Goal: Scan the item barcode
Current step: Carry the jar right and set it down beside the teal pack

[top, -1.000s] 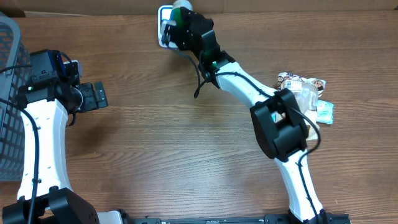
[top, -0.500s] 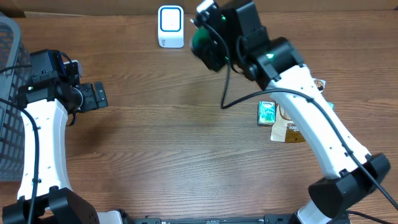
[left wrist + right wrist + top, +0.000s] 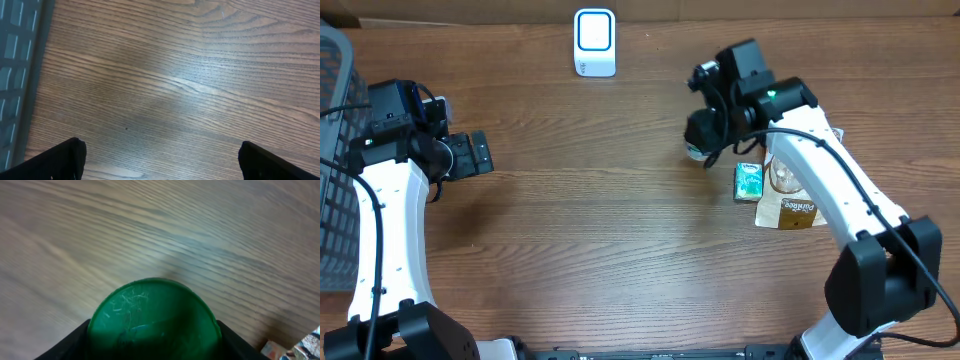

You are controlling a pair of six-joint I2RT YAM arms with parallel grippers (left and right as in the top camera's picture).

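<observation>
Task item: a green-lidded container (image 3: pixel 154 315). On the wrist feed I see only its round green top, so I can't say what kind of pack it is, and no barcode shows.
Right claw: the right gripper (image 3: pixel 704 132) is clenched on that container. Its dark fingers (image 3: pixel 75 342) press both sides of the green top.
Item position: right of the table's centre and in the far half. I think it is held just above the wood, but the overhead view doesn't let me tell whether it touches.
Scanner: the white scanner (image 3: pixel 595 42) with a blue-edged face stands at the far edge, left of centre, well apart from the container.
Left claw: the left gripper (image 3: pixel 475 155) is released, with its jaws spread wide over bare wood and nothing between them.
Left side: a dark mesh basket (image 3: pixel 334 150) stands at the left edge, beside the left arm.
Other goods: just to the right of the container lie a small teal box (image 3: pixel 749 180) and a brown pouch (image 3: pixel 788 210), near each other. A crinkled wrapper (image 3: pixel 832 133) lies farther back, partly under my right arm.
Table: brown wood grain (image 3: pixel 175 85).
</observation>
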